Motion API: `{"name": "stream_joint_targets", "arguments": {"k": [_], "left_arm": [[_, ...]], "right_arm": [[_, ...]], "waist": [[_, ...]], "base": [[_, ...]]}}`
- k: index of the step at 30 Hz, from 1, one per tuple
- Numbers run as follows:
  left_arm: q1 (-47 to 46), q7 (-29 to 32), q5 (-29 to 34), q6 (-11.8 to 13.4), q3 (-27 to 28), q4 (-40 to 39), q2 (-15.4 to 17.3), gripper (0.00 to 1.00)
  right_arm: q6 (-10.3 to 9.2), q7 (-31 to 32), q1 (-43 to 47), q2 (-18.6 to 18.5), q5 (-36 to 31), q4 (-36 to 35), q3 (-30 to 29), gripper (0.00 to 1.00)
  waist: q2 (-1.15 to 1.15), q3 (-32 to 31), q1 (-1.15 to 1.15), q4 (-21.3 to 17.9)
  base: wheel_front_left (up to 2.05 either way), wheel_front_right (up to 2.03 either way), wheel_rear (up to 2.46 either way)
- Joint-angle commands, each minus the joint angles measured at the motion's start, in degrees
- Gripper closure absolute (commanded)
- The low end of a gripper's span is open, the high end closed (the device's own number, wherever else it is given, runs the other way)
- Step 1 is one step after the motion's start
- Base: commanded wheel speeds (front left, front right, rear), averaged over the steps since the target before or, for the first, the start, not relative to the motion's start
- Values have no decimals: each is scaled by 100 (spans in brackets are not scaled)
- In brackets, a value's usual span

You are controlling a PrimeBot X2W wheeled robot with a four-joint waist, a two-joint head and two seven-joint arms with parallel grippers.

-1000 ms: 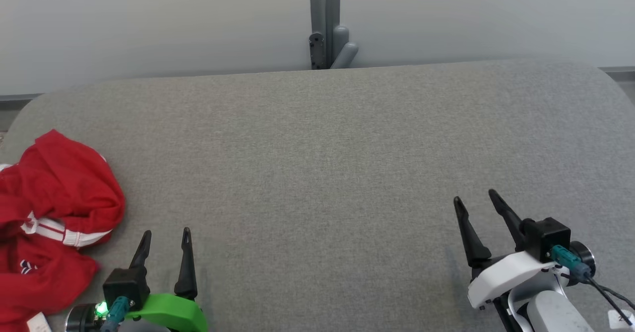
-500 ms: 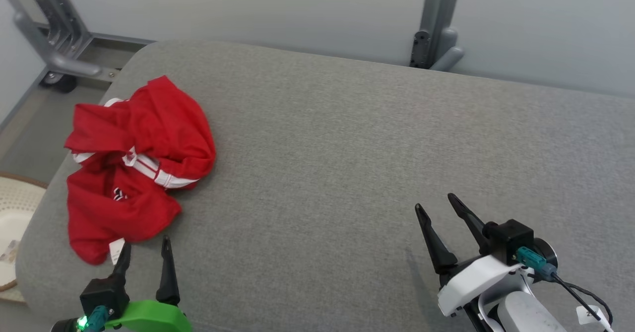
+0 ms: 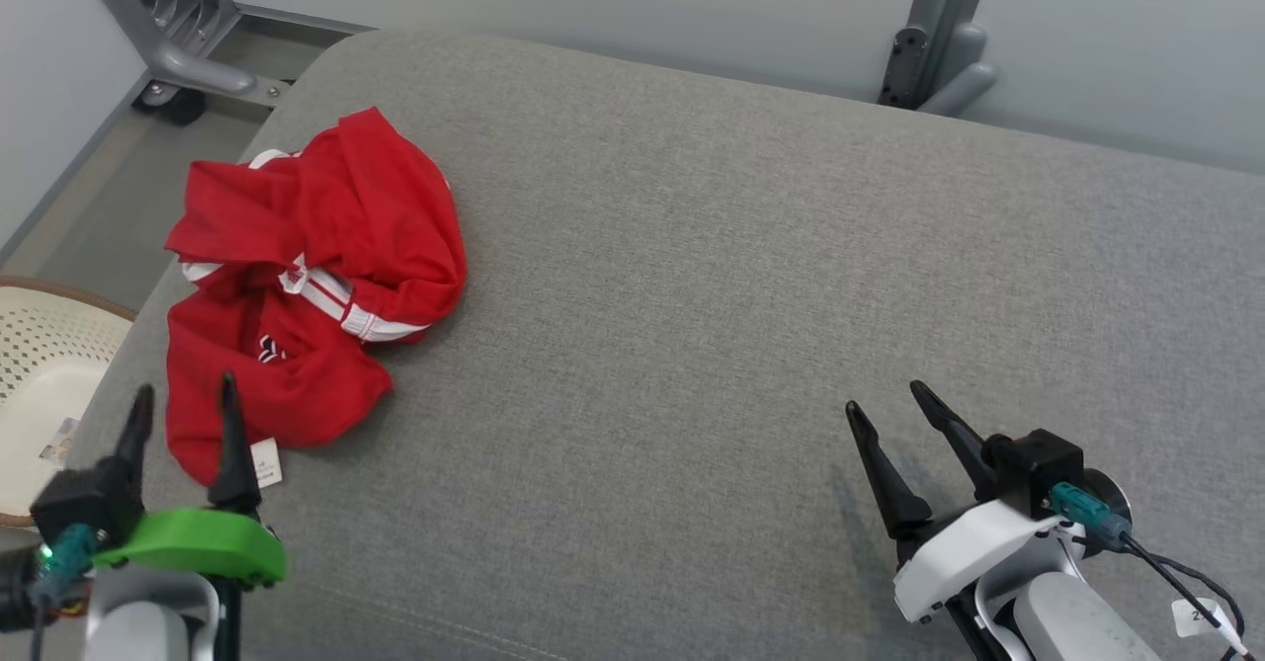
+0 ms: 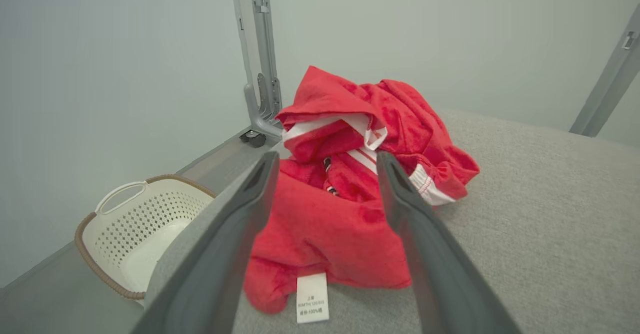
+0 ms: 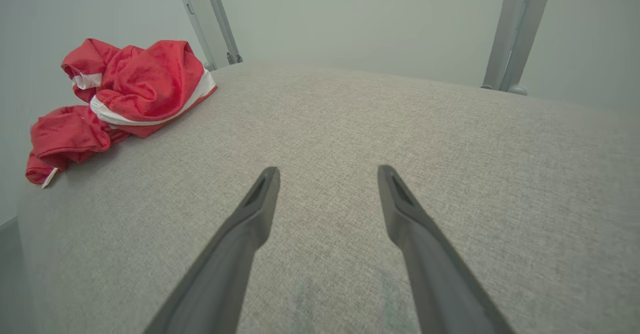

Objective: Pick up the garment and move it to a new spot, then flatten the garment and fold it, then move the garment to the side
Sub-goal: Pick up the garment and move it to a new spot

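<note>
The garment (image 3: 316, 276) is a crumpled red piece with white stripes and a white label, lying near the left end of the grey padded table (image 3: 751, 276). In the head view my left gripper (image 3: 183, 394) stands open just short of the garment's near edge, fingers pointing at it. The left wrist view has the garment (image 4: 350, 194) lying beyond and between the open fingers, with nothing gripped. My right gripper (image 3: 885, 396) is open over bare fabric at the lower right, far from the garment (image 5: 120, 99), as the right wrist view (image 5: 327, 169) confirms.
A white perforated basket (image 3: 40, 374) sits on the floor off the table's left end; the left wrist view has the basket (image 4: 140, 224) too. Grey metal frame posts (image 3: 934, 39) rise behind the table against the pale wall. The table's rounded left edge is close to the garment.
The head camera has turned left, so the garment sits further into the picture. My left gripper has moved closer to the garment's near edge. Both grippers stay open.
</note>
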Motion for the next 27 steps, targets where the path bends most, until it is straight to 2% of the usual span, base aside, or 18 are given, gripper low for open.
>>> {"name": "stream_joint_targets", "arguments": {"k": [1, 7, 11, 15, 19, 27], "left_arm": [[-195, -4, -19, -26, 0, 5, 106, 0], [-1145, 61, -180, -63, -268, 474, 845, 0], [-1819, 599, -513, -62, -538, 894, 1275, 0], [-2325, 1192, -796, -58, -738, 1356, 1539, 0], [-2692, 1576, -1037, -57, -708, 1884, 1671, 0], [-2968, 1951, -1081, 328, -610, 2721, 1704, 0]], "right_arm": [[-2, -17, 7, -69, 29, 1, -50, 0], [-2, -17, 95, -123, 92, -14, -160, 0], [-2, -18, 31, -163, 114, -41, -117, 0], [-2, -17, -67, -265, 120, -61, -116, 0], [-2, -17, -112, -368, 131, -79, -160, 0], [-2, -17, -164, -489, 177, -90, -210, 0]], "waist": [[0, 270, 0, -281], [0, 479, 0, -501], [0, 665, 0, -661], [0, 853, 0, -818], [0, 1018, 0, -964], [0, 1209, 0, -1145]], "base": [[0, 0, 0], [0, 0, 0], [0, 0, 0], [0, 0, 0], [0, 0, 0], [0, 0, 0]]}}
